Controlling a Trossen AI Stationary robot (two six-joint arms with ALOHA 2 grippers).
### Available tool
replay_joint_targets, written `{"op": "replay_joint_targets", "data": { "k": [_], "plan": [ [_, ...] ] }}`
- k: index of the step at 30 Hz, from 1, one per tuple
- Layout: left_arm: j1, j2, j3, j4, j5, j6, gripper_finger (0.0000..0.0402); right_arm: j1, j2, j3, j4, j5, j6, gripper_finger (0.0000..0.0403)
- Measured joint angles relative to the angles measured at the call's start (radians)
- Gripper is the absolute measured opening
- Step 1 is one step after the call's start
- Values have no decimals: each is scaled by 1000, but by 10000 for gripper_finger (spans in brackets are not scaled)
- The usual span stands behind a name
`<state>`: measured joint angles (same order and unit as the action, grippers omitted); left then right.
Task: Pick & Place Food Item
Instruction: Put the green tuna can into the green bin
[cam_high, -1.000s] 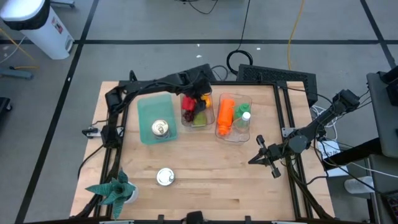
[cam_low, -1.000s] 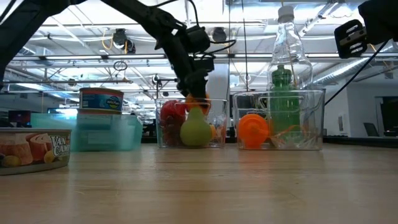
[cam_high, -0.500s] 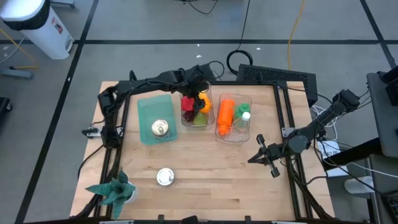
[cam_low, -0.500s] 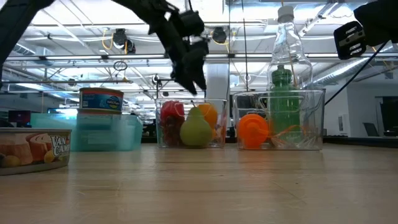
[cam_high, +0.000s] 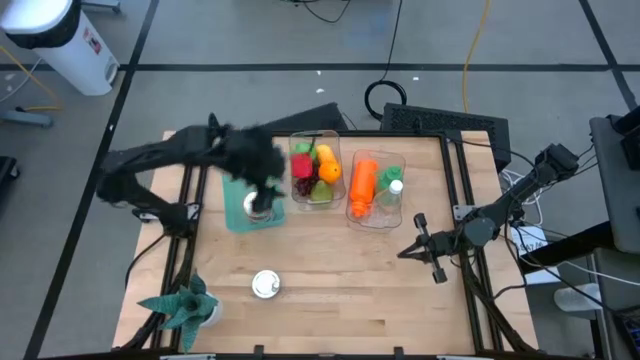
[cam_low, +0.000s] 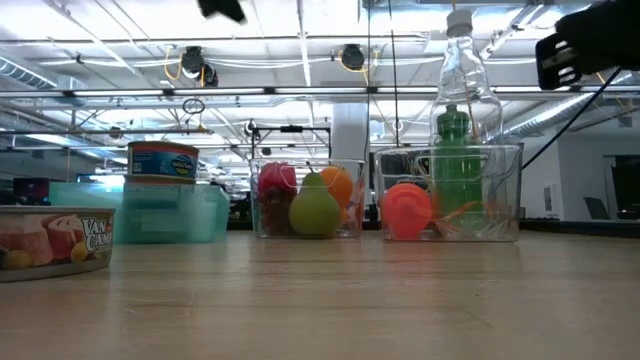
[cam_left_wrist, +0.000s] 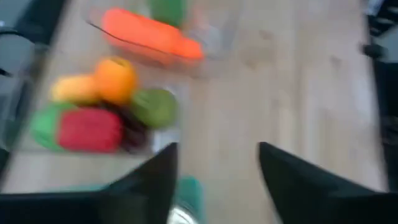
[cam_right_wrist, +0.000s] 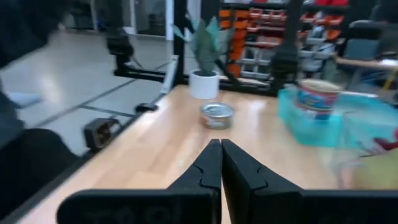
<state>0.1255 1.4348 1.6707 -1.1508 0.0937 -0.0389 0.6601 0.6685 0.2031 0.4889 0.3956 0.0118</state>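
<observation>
A clear bin (cam_high: 300, 150) at the table's far middle holds the food items: an orange fruit (cam_left_wrist: 115, 78), a green pear (cam_left_wrist: 153, 107), a red piece (cam_left_wrist: 90, 129) and a yellow one (cam_left_wrist: 73, 90). The pear (cam_low: 315, 208) shows at the front of the bin in the low view. My left gripper (cam_left_wrist: 217, 149) hangs open and holds nothing. It is high above the teal container (cam_high: 238, 178), left of the bin. My right gripper (cam_high: 412, 252) is shut and holds nothing, raised over the table's right side.
A second clear bin (cam_high: 398, 205) with an orange bottle (cam_high: 362, 186) and a green bottle stands right of the fruit bin. A can (cam_high: 258, 207) sits on the teal container. Another can (cam_high: 265, 284) and a potted plant (cam_high: 185, 305) stand near the front left.
My left gripper has risen out of the fruit bin. It has swung up and toward the table's left edge, and now hangs over the teal container. The orange fruit that was at its fingertips now lies in the bin.
</observation>
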Motion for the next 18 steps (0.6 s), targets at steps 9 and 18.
{"op": "replay_joint_targets", "data": {
  "k": [9,18],
  "plan": [
    [-504,19,-45,-144,-157,-312,17,-2,0,0,32,174,-225,0],
    [-635,135,-301,53,-170,-404,8,-3,0,0,71,233,-273,0]
  ]
}}
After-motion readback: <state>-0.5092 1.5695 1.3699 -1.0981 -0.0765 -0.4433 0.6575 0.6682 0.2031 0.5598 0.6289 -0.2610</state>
